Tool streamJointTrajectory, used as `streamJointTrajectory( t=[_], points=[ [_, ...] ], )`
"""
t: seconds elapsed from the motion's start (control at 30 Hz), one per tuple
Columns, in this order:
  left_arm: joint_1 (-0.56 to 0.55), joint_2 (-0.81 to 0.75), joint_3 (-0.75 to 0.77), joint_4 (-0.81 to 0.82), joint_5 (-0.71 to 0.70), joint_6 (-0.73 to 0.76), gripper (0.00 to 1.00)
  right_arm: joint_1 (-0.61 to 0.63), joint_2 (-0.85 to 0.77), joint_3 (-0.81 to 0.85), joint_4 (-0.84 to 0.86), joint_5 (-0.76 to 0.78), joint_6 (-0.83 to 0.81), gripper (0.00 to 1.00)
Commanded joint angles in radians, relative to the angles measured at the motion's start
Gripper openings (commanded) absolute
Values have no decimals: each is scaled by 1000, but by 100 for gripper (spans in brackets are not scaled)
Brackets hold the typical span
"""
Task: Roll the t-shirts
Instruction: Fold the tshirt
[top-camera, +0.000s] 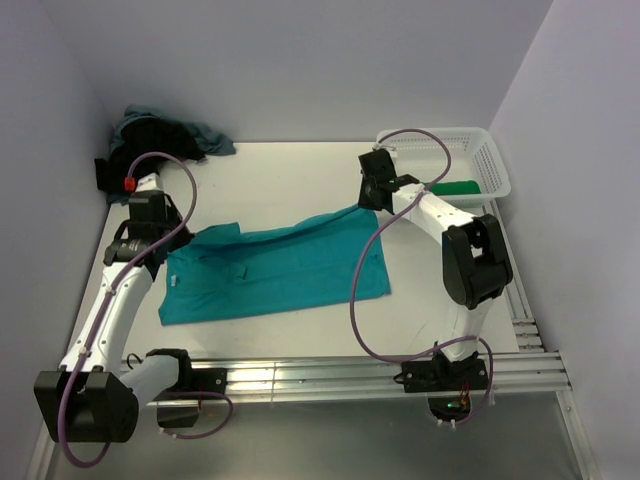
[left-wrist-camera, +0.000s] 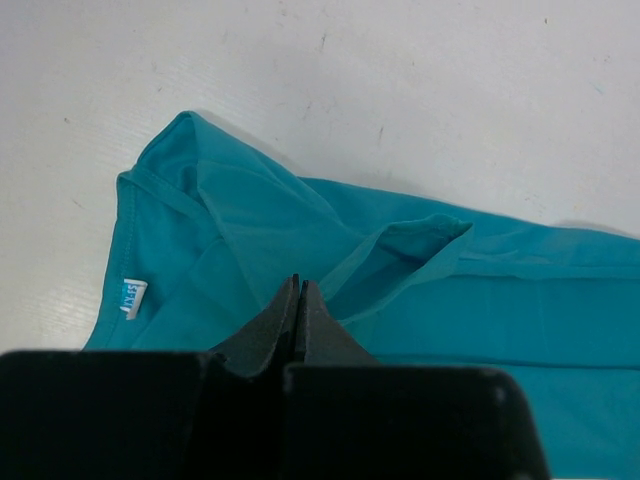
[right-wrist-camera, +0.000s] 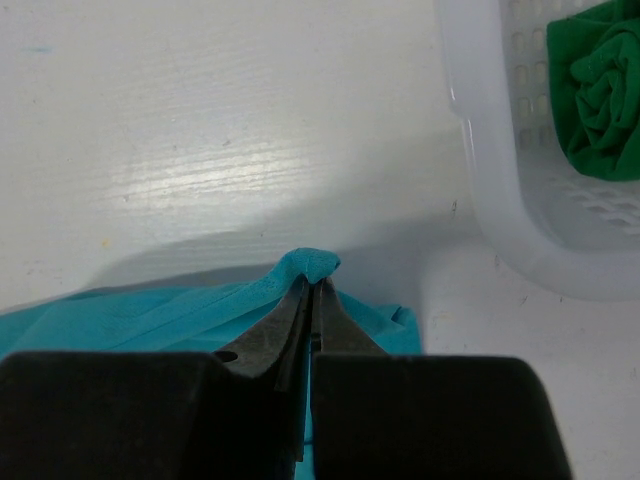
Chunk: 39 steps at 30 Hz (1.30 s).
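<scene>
Far right, basket (right-wrist-camera: 490, 190) holding green t-shirt (right-wrist-camera: 600, 90), seemingly rolled; teal t-shirt (top-camera: 270, 270) outside

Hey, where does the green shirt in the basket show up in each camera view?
Top external: the green t-shirt lies in the white basket, far right.
Left wrist: not in it.
Right wrist: upper right corner, inside the white basket.
Shared landmark: the teal t-shirt, visible in all three.
</scene>
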Motion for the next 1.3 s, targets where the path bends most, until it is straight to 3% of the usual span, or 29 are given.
streamJointTrajectory(
  t=[0.0,0.6,1.03,1.17,1.27],
  points=[
    [-2,-30,-13,0,16,-6,0,8,-16,-11,-3,14,17,0],
    [-10,-79,-48,-24,22,-50,0,6,-13,-39,-22,8,29,0],
    [-16,-139,-81,-100,9,-174,0,6,15,-40,-48,-3,49,0],
    [-38,-128,-65,-123,10,-179,5,6,24,-39,-54,-12,57,0],
    [-56,-157,-70,-138,12,-190,16,6,21,-42,-57,-20,57,7]
  ],
)
